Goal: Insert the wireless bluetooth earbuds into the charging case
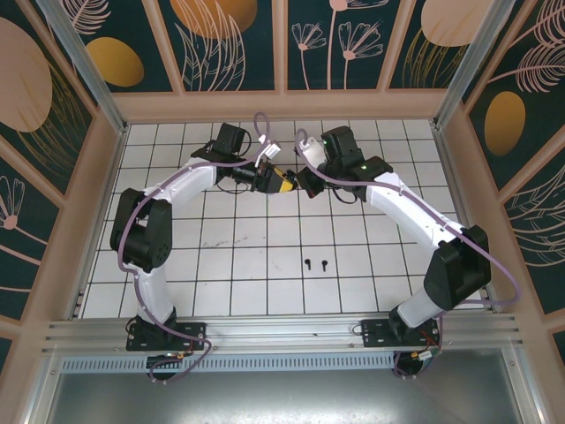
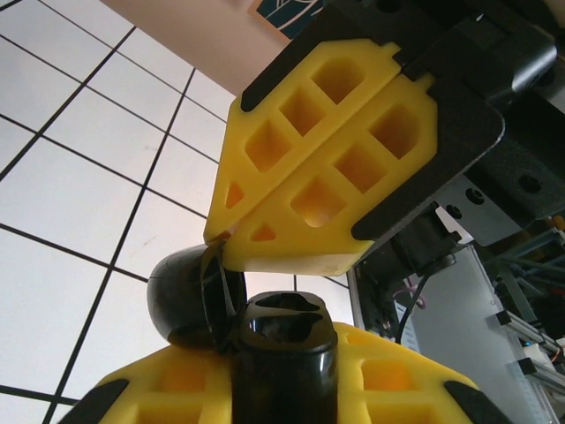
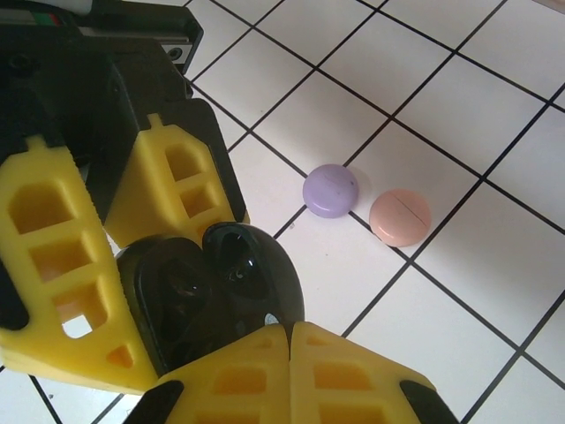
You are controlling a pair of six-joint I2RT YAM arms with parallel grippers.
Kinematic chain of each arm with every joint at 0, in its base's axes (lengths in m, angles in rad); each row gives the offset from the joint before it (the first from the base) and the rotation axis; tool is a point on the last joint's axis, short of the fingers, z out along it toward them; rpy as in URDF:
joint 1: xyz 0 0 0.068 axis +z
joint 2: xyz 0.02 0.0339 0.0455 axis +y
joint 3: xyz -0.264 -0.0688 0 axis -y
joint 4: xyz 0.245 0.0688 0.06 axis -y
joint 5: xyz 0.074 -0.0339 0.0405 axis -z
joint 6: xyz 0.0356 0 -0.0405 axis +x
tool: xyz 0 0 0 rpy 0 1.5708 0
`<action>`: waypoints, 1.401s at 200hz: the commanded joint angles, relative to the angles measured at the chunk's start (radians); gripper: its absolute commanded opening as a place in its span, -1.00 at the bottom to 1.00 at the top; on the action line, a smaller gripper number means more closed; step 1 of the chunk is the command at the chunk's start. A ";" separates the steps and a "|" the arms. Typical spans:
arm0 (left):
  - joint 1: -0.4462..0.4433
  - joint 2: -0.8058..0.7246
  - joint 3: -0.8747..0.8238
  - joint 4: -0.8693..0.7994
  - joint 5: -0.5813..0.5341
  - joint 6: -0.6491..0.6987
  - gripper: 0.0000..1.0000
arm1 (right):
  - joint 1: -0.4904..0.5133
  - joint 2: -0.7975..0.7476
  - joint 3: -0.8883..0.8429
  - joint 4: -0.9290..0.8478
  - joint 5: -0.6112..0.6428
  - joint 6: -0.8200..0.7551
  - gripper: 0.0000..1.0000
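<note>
My left gripper (image 1: pixel 275 181) is shut on an open black charging case (image 3: pixel 212 291), held above the floor; in the left wrist view the case body (image 2: pixel 284 340) stands between my fingers with its lid (image 2: pixel 181 296) swung to the left. Both earbud wells look empty. My right gripper (image 3: pixel 290 340) is shut with nothing between its yellow fingers (image 2: pixel 318 159), and its tips rest against the case's edge by the lid. Two black earbuds (image 1: pixel 308 264) (image 1: pixel 324 263) lie apart on the tiled floor in front of the arms. Pink and lilac earbuds are out of view.
A lilac round case (image 3: pixel 330 190) and a pink round case (image 3: pixel 400 216) lie shut, side by side on the white tiles beyond the right gripper. Patterned walls (image 1: pixel 282 44) and a metal frame enclose the floor.
</note>
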 commanded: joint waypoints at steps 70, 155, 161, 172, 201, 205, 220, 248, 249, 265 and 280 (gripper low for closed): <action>0.009 -0.066 -0.070 0.248 -0.027 -0.116 -1.00 | -0.037 -0.183 -0.051 0.027 0.039 0.150 -0.04; 0.033 -0.329 -0.426 0.935 -0.402 -0.439 -1.00 | 0.004 -0.430 -0.416 0.027 0.087 0.519 0.02; 0.034 -0.347 -0.455 0.983 -0.430 -0.453 -1.00 | 0.021 -0.428 -0.435 0.030 0.102 0.546 0.02; 0.033 -0.374 -0.490 1.049 -0.478 -0.467 -1.00 | 0.057 -0.421 -0.472 0.042 0.127 0.595 0.02; 0.033 -0.426 -0.579 1.183 -0.597 -0.494 -1.00 | 0.156 -0.365 -0.522 0.034 0.218 0.698 0.01; 0.034 -0.433 -0.589 1.199 -0.616 -0.492 -1.00 | 0.166 -0.353 -0.523 0.031 0.229 0.713 0.01; 0.034 -0.458 -0.636 1.284 -0.687 -0.488 -1.00 | 0.202 -0.305 -0.521 0.021 0.263 0.753 0.00; 0.031 -0.491 -0.740 1.482 -0.782 -0.446 -1.00 | 0.263 -0.208 -0.502 -0.004 0.336 0.826 -0.01; 0.031 -0.491 -0.743 1.489 -0.783 -0.445 -1.00 | 0.264 -0.204 -0.501 -0.006 0.338 0.828 -0.01; 0.025 -0.496 -0.791 1.599 -0.787 -0.414 -1.00 | 0.295 -0.146 -0.484 -0.021 0.363 0.851 -0.02; 0.015 -0.501 -0.815 1.645 -0.790 -0.389 -1.00 | 0.324 -0.094 -0.463 -0.037 0.380 0.866 -0.04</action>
